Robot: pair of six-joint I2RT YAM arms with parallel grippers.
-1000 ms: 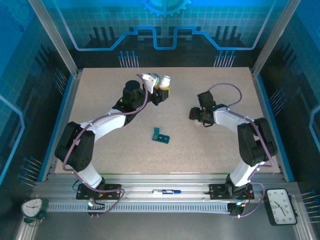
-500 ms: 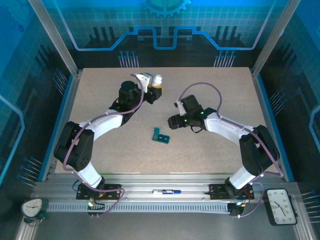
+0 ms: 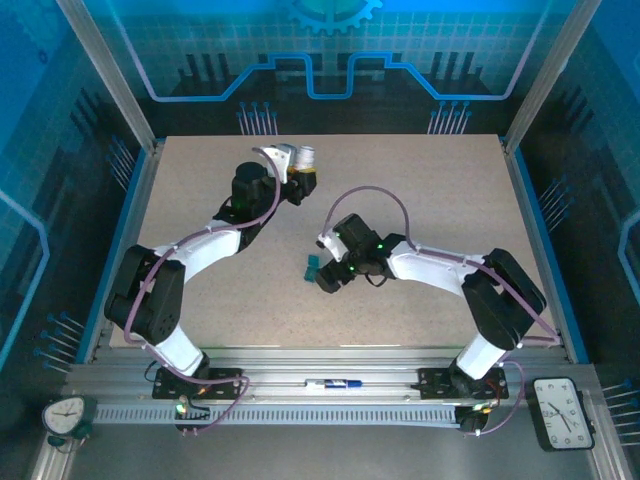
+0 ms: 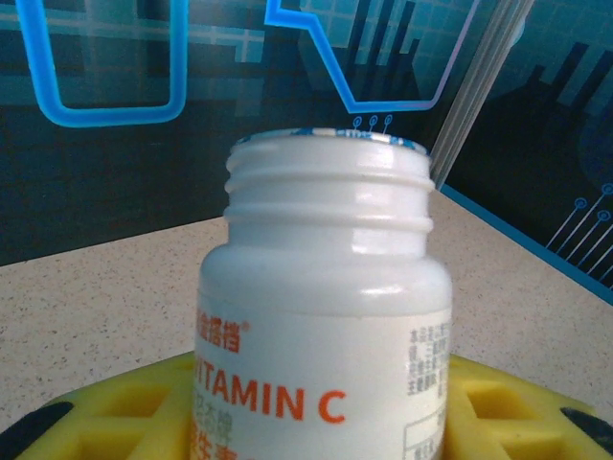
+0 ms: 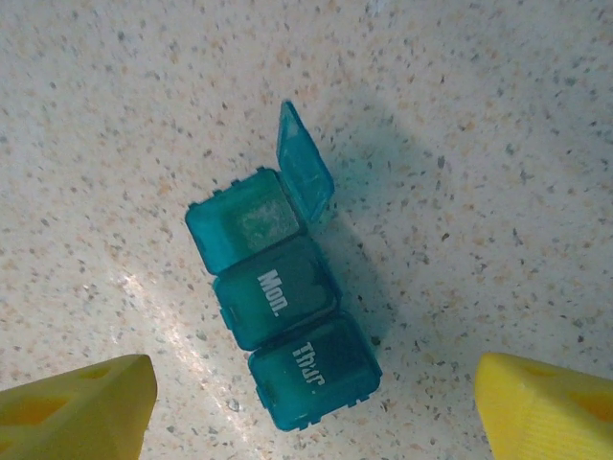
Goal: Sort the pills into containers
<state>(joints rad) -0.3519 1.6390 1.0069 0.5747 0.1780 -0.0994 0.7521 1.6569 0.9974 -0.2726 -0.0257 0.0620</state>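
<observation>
We judge the right gripper (image 5: 311, 407), spread wide, may knock the pill box (image 5: 278, 316) lid (image 5: 305, 172) shut, and the uncapped bottle (image 4: 326, 307) clamped in the left gripper (image 4: 316, 422) may spill.

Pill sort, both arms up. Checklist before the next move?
1. Cap off bottle: ok.
2. Grip of left end effector on bottle: ok, fingers on either side.
3. One compartment of box open: ok, the end one; Mon. and Thur. are shut.
4. Opening of right end effector: ok, open above box, not touching it.
5. Any pills in bottle: cannot tell.
6. Mouth of bottle over box: not ok, held well beyond it.
</observation>
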